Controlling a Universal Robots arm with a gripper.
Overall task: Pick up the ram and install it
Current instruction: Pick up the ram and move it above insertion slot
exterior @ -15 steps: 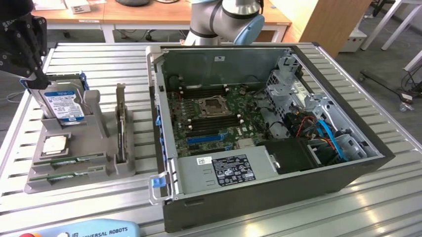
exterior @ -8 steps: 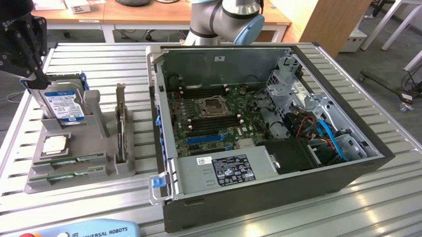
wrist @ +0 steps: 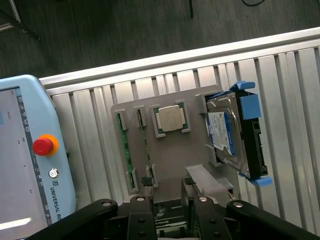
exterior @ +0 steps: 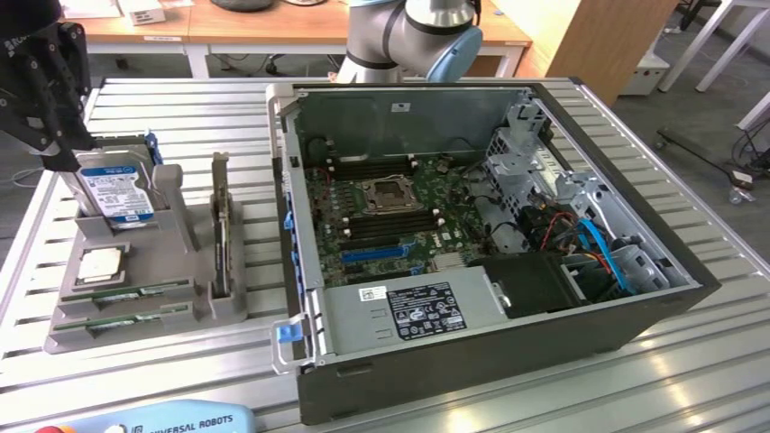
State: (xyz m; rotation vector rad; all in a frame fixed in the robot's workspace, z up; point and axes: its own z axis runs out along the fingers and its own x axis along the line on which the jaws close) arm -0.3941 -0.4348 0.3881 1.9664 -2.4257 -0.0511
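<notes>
On the exterior view's left my claw (exterior: pixel 58 144) hangs over the far end of the grey tray (exterior: pixel 226 298), just above the upright hard drive (exterior: pixel 114 194). The claw is partly open. The ram (exterior: pixel 135 292) lies at the near end of that tray. It is one of two thin green sticks standing on edge in side-by-side holders, and the wrist view shows them as close parallel strips (wrist: pixel 125 150). I judge the step in hand to be the reach for a stick. To do it well I should line up square with the stick's long edge, come straight down and grip it near the middle, so the neighbouring stick is not disturbed. The silver processor chip (exterior: pixel 99 262) sits between the drive and the ram, and the dark expansion card (exterior: pixel 220 234) stands on edge along the tray's right side. Both are near enough to clip. Further right is the open computer case (exterior: pixel 506 347), its motherboard (exterior: pixel 448 194) bare around the socket (exterior: pixel 391 194). A teach pendant (exterior: pixel 157 419) lies near the table's front edge.
</notes>
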